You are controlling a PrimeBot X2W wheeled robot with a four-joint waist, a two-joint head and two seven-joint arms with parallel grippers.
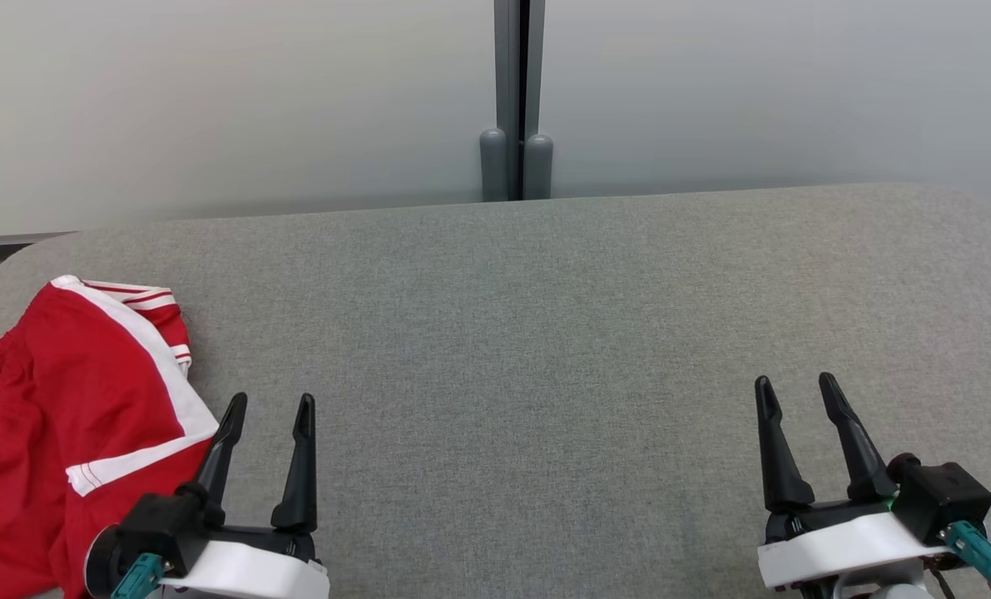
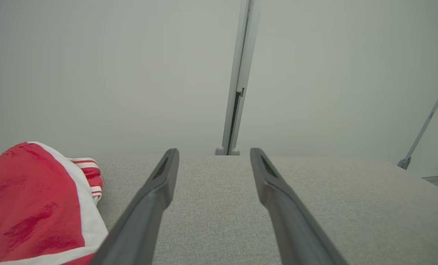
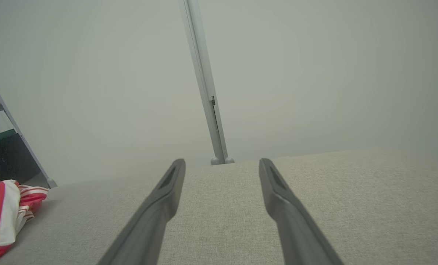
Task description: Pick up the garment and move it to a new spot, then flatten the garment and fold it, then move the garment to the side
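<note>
The garment [image 1: 62,416] is red with white stripes and lies bunched at the left end of the grey fabric table [image 1: 545,333]. It also shows at the left in the left wrist view as the garment [image 2: 31,206] and far left in the right wrist view as the garment [image 3: 2,213]. My left gripper [image 1: 270,408] stands open just right of the garment's edge, nothing between its fingers. Far off at the lower right, my right gripper [image 1: 795,387] is open and empty too. Both hover near the table's front edge.
A pale partition wall with a grey vertical post [image 1: 517,100] runs behind the table. The table's corners are rounded. A dark shelf unit [image 3: 2,154] shows beyond the table's left end.
</note>
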